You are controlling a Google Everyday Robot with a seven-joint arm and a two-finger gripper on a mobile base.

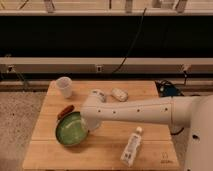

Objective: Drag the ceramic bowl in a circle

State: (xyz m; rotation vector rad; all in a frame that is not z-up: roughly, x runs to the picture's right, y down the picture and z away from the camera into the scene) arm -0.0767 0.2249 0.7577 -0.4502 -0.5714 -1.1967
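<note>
The ceramic bowl (70,129) is round, shallow and glossy green. It sits on the wooden table (102,150) at the front left. My white arm reaches across the table from the right. My gripper (90,121) is at the bowl's right rim, hidden under the arm's end. The bowl's right edge is covered by the arm.
A small translucent white cup (64,86) stands at the table's back left. A red-brown item (65,111) lies just behind the bowl. A white bottle (131,146) lies at the front right. One small pale object lies at the back middle. The floor lies left of the table.
</note>
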